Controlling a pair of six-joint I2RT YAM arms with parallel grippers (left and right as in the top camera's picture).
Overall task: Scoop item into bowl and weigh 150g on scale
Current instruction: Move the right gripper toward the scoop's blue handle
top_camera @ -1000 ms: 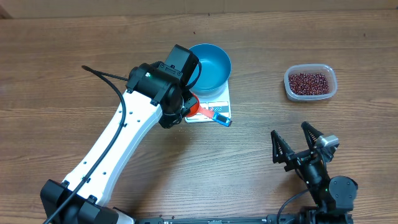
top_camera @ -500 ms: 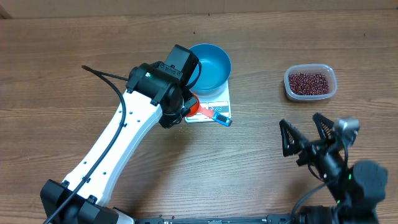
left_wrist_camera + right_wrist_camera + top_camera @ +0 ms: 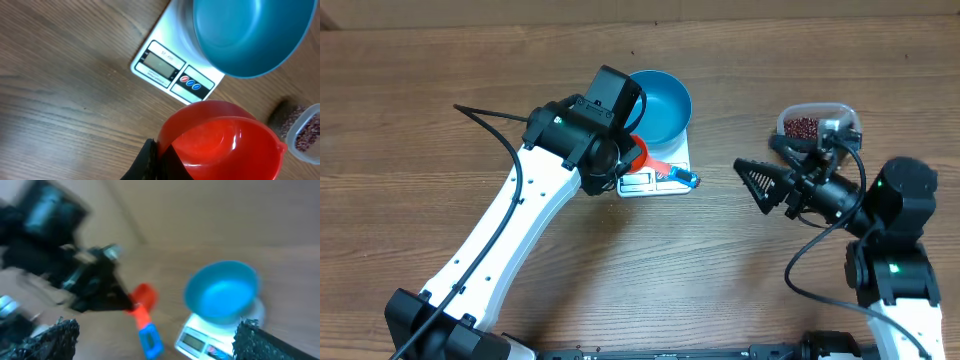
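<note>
Left gripper (image 3: 154, 159) is shut on a red scoop (image 3: 642, 158), gripping at the near edge of the cup. The left wrist view shows the cup empty. The scoop's long axis runs from the red cup by the left wrist out to a blue handle tip (image 3: 688, 180), which lies over the front corner of the scale (image 3: 165, 65) and aims roughly at the right arm. The blue bowl (image 3: 660, 100) sits on the scale, empty, just behind the scoop. The beans (image 3: 805, 127) have not been scooped and lie in a clear tub (image 3: 851, 138) on the table (image 3: 470, 60), well apart from the scoop and off to the robot's right, past the scale. The right gripper (image 3: 767, 172) stands between scale and tub with jaws fully spread, nothing in them, fingers turned toward the scoop handle. The right wrist view is blurred but has the handle and bowl straight ahead. The right arm is much the nearer to the tub. Judgement: the scoop must travel rightward to the beans, either by a long left-arm reach across the scale or by passing the handle to the open right gripper, which the handle's heading seems to favour. Weighing has not begun.
</note>
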